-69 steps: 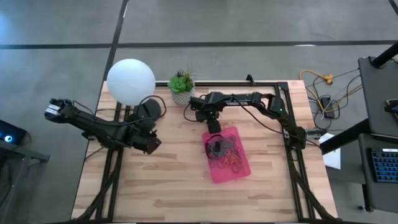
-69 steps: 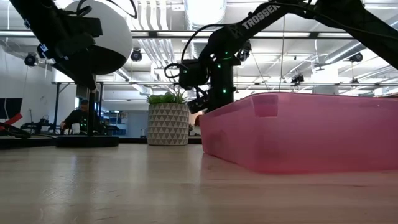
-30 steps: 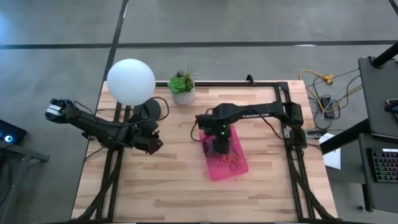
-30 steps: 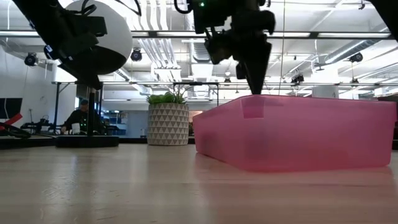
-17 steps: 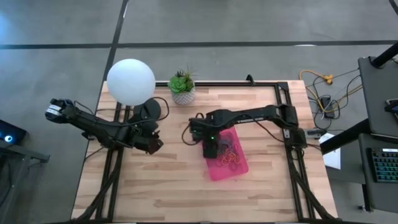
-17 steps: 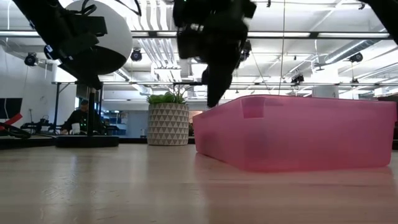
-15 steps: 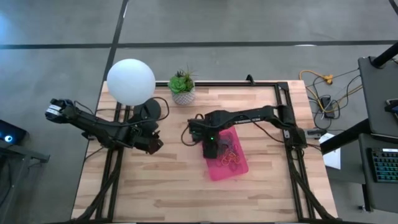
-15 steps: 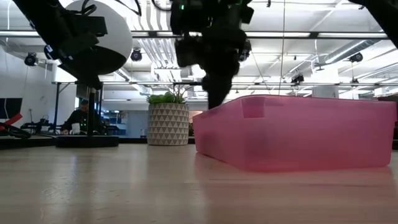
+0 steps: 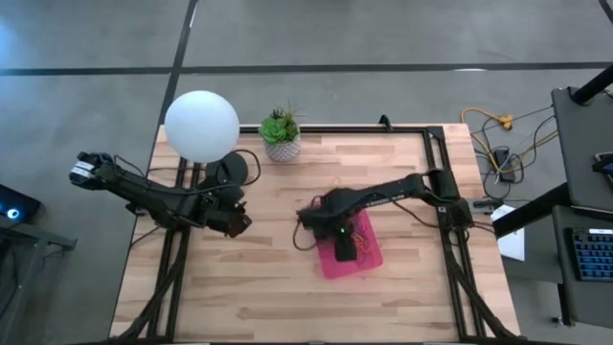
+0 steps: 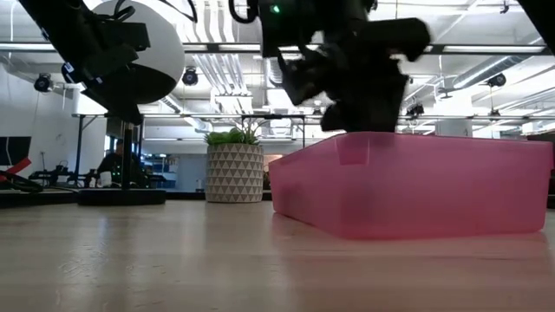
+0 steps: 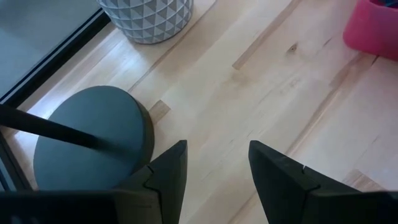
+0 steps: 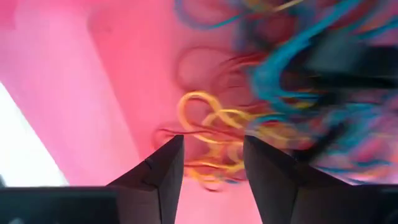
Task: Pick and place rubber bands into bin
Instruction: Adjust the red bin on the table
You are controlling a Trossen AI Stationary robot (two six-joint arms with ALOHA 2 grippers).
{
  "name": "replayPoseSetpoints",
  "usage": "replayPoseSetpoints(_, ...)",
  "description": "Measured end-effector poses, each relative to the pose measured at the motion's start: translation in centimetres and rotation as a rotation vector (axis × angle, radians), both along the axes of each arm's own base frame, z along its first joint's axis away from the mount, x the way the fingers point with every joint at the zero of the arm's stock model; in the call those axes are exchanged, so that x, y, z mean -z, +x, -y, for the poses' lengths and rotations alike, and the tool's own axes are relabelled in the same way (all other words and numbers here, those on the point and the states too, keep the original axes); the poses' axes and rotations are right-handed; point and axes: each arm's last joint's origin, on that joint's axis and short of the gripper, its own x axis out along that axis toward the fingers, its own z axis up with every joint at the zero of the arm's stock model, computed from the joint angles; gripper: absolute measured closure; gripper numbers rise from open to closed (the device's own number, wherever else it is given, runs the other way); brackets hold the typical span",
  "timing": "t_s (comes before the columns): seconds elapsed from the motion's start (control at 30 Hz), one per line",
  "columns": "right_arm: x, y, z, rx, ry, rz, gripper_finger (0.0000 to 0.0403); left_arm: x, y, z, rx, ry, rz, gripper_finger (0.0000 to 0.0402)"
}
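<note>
Right tool (image 9: 344,247) is now over the middle of the bin (image 9: 374,257), pointing down into it. Half a second ago it sat at the bin's near-left edge, closer to the plant pot (image 9: 280,147); a second ago it was also above the bin, so it is sweeping back and forth over the tray. The bin itself hasn't moved in that half second.

Right wrist view: fingers (image 12: 158,171) are apart with a clear gap, nothing pinched between them. Rubber bands (image 12: 214,127) lie tangled on the pink floor just below: yellow, red, blue loops.

In the high view I see a loose band on the tabletop (image 9: 259,278) behind the bin; everything else visible is inside the bin.

Left tool (image 11: 214,171) is parked well away near the lamp base (image 11: 87,146), fingers spread, holding nothing.

Read: looks like a release just happened or the arm is checking the pile. Task seems close to done, judging by the layout. Low view is motion-blurred, can't confirm contact with the bands.
</note>
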Motion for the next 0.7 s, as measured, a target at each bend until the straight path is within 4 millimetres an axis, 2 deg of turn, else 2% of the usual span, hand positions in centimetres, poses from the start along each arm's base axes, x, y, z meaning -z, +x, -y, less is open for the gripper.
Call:
replayPoseSetpoints(0.2, 3.1, -1.7, -3.1, 0.089, 0.126, -0.109, 0.0269, 0.0, 0.0, 0.0, 0.005, 0.0, -0.004, 0.0245)
replayPoseSetpoints(0.53, 3.2, -2.5, -8.8, 0.008, 0.27, -0.059, 0.0338, 0.0, 0.0, 0.1, 0.093, 0.027, -0.067, 0.0245)
replayPoseSetpoints(0.7, 3.0, -2.5, -9.3, 0.025, 0.302, -0.051, 0.035, 0.0, 0.0, 0.1, 0.111, 0.034, -0.079, 0.0245)
